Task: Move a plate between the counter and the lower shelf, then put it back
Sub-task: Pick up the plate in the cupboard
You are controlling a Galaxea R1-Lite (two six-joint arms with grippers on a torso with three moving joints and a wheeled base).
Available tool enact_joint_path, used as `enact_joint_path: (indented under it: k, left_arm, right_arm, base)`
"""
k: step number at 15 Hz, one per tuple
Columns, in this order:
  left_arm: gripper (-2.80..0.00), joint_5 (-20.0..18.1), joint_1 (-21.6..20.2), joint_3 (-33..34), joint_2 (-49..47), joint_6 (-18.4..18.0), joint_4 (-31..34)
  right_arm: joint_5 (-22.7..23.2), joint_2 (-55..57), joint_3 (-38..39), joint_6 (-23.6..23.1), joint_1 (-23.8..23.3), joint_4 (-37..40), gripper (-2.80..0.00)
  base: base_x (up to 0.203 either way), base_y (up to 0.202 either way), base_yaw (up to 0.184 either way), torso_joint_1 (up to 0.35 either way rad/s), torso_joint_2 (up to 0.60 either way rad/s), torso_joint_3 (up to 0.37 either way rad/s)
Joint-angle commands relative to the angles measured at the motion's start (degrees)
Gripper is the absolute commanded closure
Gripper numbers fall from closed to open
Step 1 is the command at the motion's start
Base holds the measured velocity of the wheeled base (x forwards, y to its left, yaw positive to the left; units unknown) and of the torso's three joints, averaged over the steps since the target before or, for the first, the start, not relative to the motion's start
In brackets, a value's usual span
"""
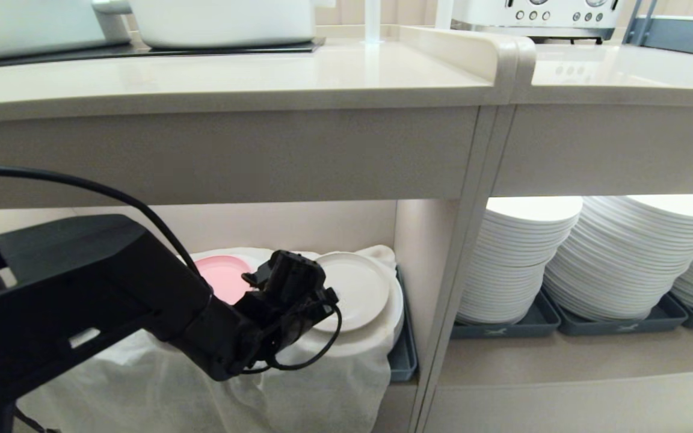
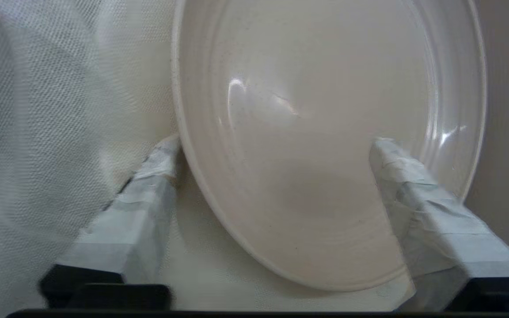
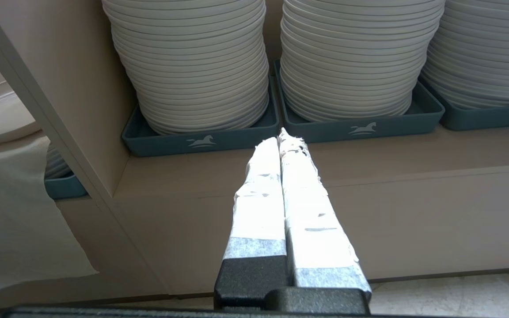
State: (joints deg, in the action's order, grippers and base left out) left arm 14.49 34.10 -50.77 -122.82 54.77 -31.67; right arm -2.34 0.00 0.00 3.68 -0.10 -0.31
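I have the left gripper [image 2: 272,176] spread wide astride the plate's [image 2: 325,132] rim on the cloth [image 2: 60,110] in the lower shelf [image 1: 298,225]; next, closing squarely for the lift.

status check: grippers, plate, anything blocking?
Left gripper open, fingers either side of the plate's rim, at the lower shelf. Right gripper shut, parked facing the white plate stacks. Plate lies on the white cloth; nothing blocking.
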Motion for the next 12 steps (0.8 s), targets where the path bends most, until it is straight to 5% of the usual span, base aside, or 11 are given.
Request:
enact_joint_path:
  k: [1, 12]
  left_arm:
    - [0.00, 0.0, 0.0, 0.0, -0.4, 0.4, -0.1]
    - [0.00, 0.0, 0.0, 0.3, 0.0, 0.2, 0.4]
  right_arm:
    - [0.0, 0.0, 0.0, 0.0, 0.0, 0.0, 0.00]
    - [0.0, 0.0, 0.0, 0.0, 0.0, 0.0, 0.00]
  base:
    - [0.000, 0.000, 0.000, 0.000, 0.00, 0.000]
    - [0.000, 0.000, 0.000, 0.000, 0.00, 0.000]
